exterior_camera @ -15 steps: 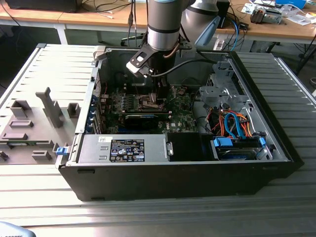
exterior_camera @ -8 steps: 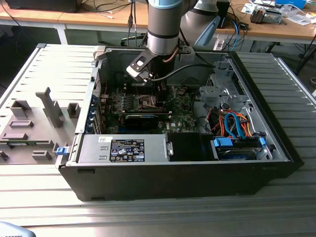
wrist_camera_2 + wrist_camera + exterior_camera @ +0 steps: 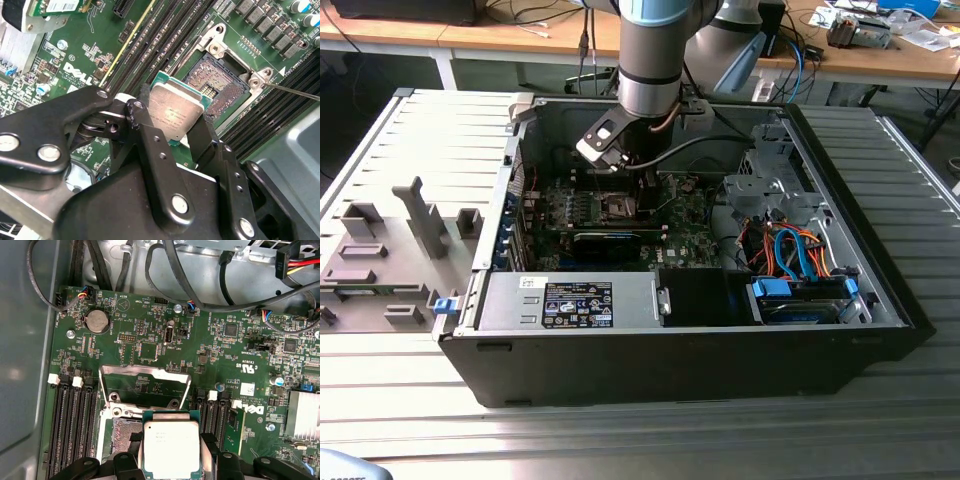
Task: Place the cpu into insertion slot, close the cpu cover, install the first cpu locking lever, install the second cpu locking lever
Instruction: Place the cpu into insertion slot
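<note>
Grey slatted surface [image 3: 620, 440] carries an open computer case [image 3: 670, 370]; inside, close to the bare socket [image 3: 222, 80], the gripper [image 3: 175, 122] is clamped on the cpu [image 3: 176, 111] by opposite edges; likely light, rigid, slick-topped, its underside fragile, so edges suit it.

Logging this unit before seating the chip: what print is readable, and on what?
Silvery-grey square metal cpu in the black gripper: faint lines, too small to read.
Green motherboard: a white "DELL" logo; other markings mostly too small to read.
Black-and-white label on the silver metal box: blurred.
</note>
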Robot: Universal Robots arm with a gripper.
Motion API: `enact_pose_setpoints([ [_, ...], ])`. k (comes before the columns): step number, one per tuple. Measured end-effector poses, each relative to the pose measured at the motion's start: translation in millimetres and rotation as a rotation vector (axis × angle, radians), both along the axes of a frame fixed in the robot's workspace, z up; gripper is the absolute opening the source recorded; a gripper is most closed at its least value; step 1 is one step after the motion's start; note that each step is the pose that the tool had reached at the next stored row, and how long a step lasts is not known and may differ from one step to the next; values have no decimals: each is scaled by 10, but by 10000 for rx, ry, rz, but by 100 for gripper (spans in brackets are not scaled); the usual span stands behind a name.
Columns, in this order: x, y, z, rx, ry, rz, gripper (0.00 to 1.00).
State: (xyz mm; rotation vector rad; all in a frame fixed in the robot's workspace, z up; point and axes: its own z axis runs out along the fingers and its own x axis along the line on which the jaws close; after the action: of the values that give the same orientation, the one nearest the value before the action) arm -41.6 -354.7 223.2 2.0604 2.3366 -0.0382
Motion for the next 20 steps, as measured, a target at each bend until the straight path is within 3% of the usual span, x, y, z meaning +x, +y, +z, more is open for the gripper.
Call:
enact_pose_setpoints([
  [8,-9,26,-1,0,0,-15,54],
  [12,-63,47,-1,-1,-6,-87,54],
  [20,-138,68,-9,1,-8,-516,54],
])
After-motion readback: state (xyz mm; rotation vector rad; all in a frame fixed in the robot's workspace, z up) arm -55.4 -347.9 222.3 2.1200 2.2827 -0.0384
